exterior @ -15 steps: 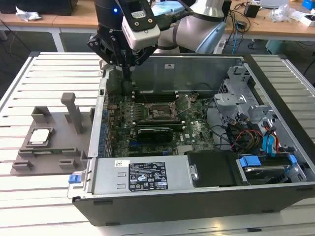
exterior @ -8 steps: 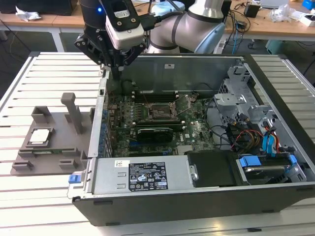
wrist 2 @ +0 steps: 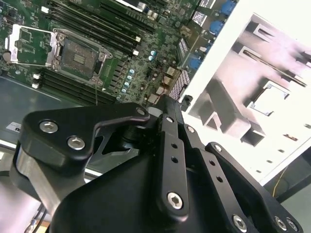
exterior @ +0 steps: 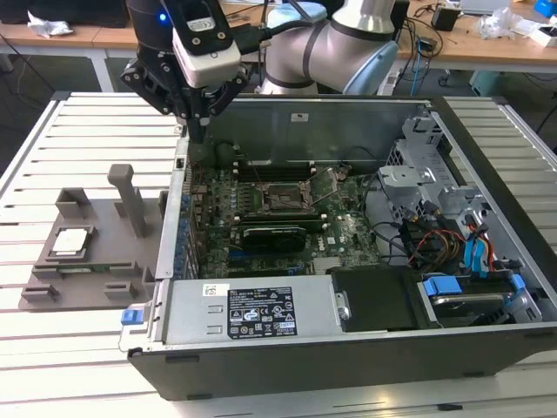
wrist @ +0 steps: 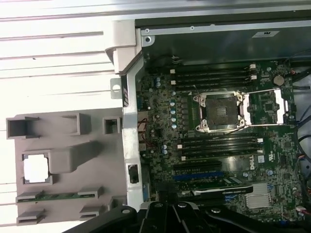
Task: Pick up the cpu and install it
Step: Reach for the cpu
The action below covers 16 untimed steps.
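Nearest in the exterior view runs the long side wall of the open computer case (exterior: pixel 348 348), which lies flat on the slatted white counter (exterior: pixel 78 366) with bare slats in front of it and on both sides. Just beyond, on the exterior view's left and outside the case, a grey tray (exterior: pixel 109 218) sits just beside the case wall. The cpu (exterior: pixel 71 241) lies flat in a square pocket of the tray, silver top up, near an upright grey post (exterior: pixel 130 202). Inside the case the green motherboard (exterior: pixel 218 218) lies uncovered, its socket (exterior: pixel 283 198) with the frame swung open, while drive cages and cables (exterior: pixel 435 235) crowd the exterior view's right. Farther back the pincer (exterior: pixel 197 129) hangs point down over the case's far corner on the tray side. Its tips are clenched together on nothing, it touches neither wall nor board as far as shows, and it is well apart from the cpu. Behind it the arm (exterior: pixel 348 39) bends away toward wooden desks (exterior: pixel 487 48)
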Tool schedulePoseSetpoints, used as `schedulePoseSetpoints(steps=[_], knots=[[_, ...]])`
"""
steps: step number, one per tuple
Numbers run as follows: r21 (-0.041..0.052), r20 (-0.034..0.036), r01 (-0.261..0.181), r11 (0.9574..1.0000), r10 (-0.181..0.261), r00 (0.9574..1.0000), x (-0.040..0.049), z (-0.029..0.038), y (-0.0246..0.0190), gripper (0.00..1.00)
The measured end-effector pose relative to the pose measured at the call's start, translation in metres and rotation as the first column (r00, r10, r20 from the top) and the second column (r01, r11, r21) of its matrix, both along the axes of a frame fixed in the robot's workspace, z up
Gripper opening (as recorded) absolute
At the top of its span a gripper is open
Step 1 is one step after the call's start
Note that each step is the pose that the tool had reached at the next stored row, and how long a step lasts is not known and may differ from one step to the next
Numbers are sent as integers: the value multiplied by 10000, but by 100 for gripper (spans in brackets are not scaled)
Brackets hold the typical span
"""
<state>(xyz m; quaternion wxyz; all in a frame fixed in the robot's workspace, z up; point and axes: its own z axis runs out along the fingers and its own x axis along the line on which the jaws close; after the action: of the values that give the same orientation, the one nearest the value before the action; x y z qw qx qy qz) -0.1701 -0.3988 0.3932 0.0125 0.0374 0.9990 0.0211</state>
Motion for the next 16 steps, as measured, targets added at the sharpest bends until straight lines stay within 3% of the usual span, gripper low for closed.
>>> schedulePoseSetpoints(steps=[14,16], knots=[[0,0,1,10000,-1,10000,-222,0,0,11],[0,0,1,10000,-1,10000,-304,0,0,11]])
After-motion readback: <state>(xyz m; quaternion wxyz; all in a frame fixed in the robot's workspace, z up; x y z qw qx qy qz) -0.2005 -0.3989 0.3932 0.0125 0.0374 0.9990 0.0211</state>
